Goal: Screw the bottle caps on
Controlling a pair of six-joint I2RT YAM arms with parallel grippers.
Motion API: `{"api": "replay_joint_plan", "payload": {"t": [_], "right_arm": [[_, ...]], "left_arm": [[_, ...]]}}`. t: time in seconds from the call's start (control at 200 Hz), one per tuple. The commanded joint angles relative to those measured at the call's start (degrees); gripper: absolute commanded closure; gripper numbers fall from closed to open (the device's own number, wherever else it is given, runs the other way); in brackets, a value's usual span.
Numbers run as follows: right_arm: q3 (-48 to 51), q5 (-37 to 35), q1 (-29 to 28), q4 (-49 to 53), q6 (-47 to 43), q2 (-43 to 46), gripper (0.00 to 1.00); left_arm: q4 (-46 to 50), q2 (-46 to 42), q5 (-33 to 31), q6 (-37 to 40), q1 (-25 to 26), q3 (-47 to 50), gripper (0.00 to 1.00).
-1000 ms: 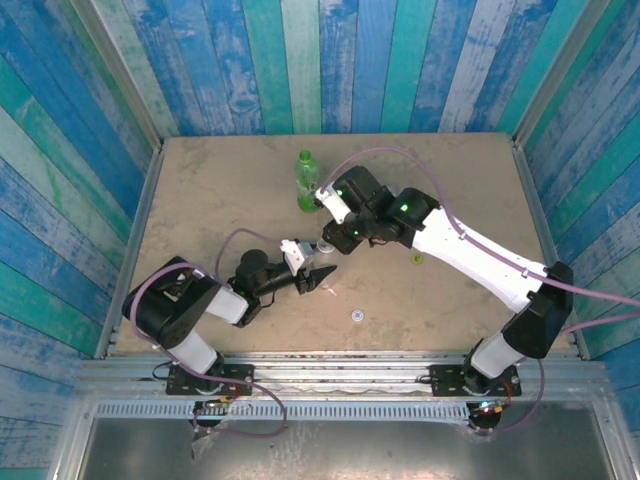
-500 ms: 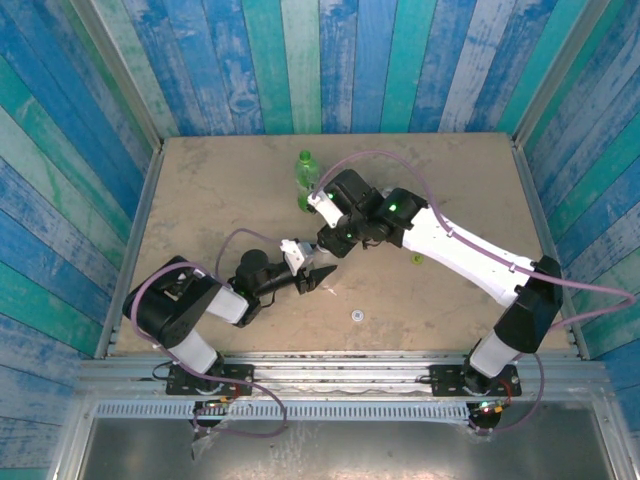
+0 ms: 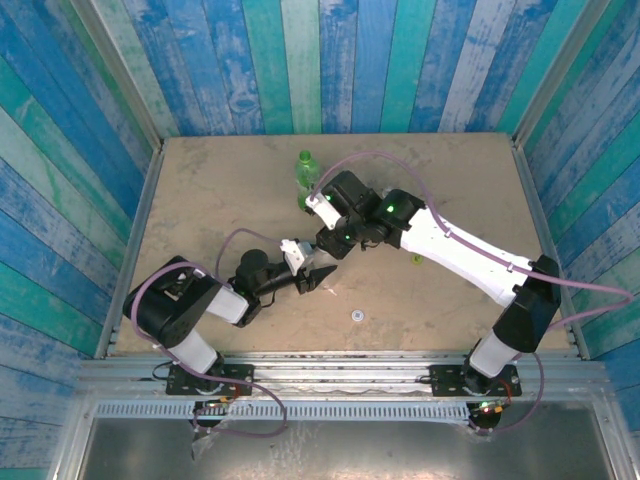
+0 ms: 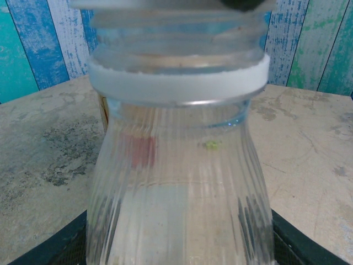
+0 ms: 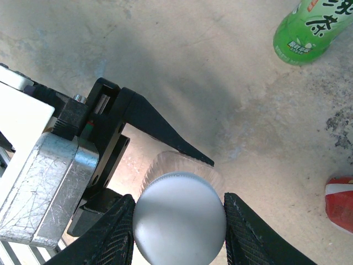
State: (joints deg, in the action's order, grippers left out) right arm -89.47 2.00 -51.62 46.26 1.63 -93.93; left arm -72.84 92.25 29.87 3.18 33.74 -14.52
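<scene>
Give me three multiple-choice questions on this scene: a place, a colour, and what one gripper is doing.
1. Where is the green bottle?
A) lying at the near edge
B) standing on the far part of the table
C) inside a box
2. What colour is the cap in the right gripper?
A) red
B) white
C) black
3. What is the left gripper doing?
A) hanging open
B) pinching a cloth
C) shut on the clear bottle
Answers: B, the top view shows it upright there; B, the right wrist view shows it white; C, its fingers press the bottle's sides.
</scene>
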Motion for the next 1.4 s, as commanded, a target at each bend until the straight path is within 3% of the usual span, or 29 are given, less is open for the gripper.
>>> {"api": "replay_joint_plan", "payload": {"t": [0.0, 0.801, 1.057, 1.152, 1.397], "right_arm": [[-0.26, -0.24, -0.67, 1.87, 0.37, -0.52, 0.57], [5.11, -3.18, -2.00, -4.07, -1.23, 2.19, 0.56], [5.14, -3.48, -2.00, -4.84, -0.77, 5.10, 0.31], [5.85, -3.58, -2.00, -6.10, -0.45, 6.79, 0.28], [8.28, -5.41, -1.91, -8.20, 1.15, 7.52, 0.56]], "left_arm": [[2.62, 2.01, 1.16, -0.49, 0.06, -0.17, 0.46], [3.08, 2.18, 0.99, -0.90, 0.01, -0.53, 0.46], [3.31, 1.86, 0.91, -0.83, 0.03, -0.50, 0.46], [3.34, 1.94, 0.92, -0.83, 0.01, -0.50, 0.46], [3.12, 2.28, 1.05, -0.90, 0.01, -0.52, 0.46]]}}
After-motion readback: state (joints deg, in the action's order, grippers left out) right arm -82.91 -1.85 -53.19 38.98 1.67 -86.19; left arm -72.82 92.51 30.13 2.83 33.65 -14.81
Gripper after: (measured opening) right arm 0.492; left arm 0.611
